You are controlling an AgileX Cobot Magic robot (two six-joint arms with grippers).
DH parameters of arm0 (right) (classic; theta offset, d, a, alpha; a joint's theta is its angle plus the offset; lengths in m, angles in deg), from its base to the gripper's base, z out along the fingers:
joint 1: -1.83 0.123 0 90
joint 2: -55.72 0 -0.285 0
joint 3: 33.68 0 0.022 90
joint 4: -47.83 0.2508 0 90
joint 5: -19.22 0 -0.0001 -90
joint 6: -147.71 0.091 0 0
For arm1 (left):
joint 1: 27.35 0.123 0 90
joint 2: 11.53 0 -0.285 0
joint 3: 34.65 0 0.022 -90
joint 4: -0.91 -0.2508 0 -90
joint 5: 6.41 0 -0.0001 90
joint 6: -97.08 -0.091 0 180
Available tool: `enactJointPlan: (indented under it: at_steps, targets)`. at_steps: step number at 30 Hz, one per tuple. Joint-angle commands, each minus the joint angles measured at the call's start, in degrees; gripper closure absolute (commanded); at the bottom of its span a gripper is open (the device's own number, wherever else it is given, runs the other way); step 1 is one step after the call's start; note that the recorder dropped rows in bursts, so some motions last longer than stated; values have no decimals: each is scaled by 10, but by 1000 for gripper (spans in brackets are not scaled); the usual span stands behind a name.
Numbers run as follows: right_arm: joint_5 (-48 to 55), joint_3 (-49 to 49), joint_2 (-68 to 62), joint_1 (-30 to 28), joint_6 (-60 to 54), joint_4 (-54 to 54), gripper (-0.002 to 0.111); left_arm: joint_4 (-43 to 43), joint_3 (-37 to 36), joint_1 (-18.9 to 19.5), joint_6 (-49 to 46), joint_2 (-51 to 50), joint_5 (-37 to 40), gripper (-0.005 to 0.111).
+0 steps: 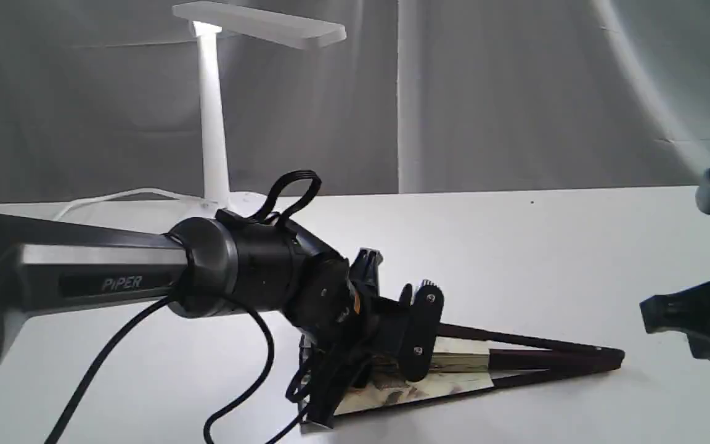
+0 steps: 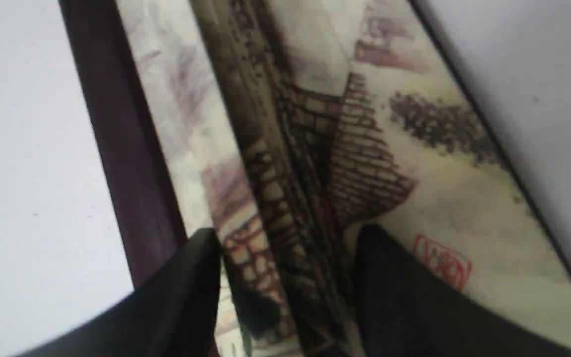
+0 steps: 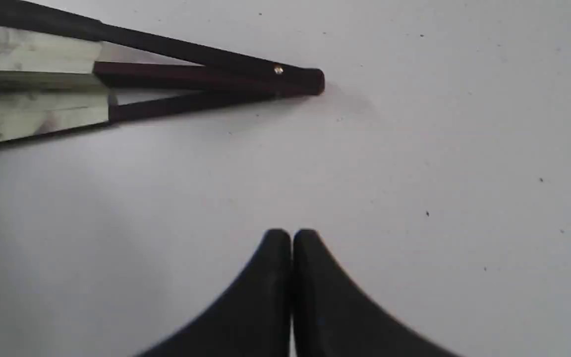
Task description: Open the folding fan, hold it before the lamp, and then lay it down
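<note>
White tabletop [image 1: 577, 246] spreads wide around the pressed-together right pincer [image 3: 291, 238]; left pincer [image 2: 285, 235] straddles folding fan [image 1: 546, 359].

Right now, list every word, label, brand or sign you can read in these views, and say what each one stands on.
"PiPER": on the side of the left arm, exterior view.
Red seal stamp printed on the folding fan, left wrist view: its characters are too blurred to read.
No other text shows; the right wrist view has none.
</note>
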Motion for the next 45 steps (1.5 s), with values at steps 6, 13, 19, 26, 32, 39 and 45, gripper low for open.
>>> enactJointPlan:
  at_steps: [6, 13, 19, 26, 32, 39, 45]
  targets:
    - [40, 87, -108, 1, -124, 93, 81, -1, -4, -2, 62, 12, -78, 51]
    - [158, 192, -185, 1, -120, 120, 77, 0, -4, -1, 152, 26, -70, 48]
    - [170, 246, -239, 1, -138, 128, 77, 1, -4, -1, 323, 52, -18, 50]
    - [175, 279, -295, 1, -182, 146, 77, 90, -4, 1, 435, 99, 125, 67]
    - [232, 350, -363, 1, -184, 182, 77, 164, -5, 1, 522, 108, 176, 77]
    - [250, 428, -429, 1, -231, 215, 77, 195, -5, 13, 609, 108, 197, 77]
    - [228, 450, -474, 1, -327, 246, 73, 195, -6, 52, 680, 105, 200, 77]
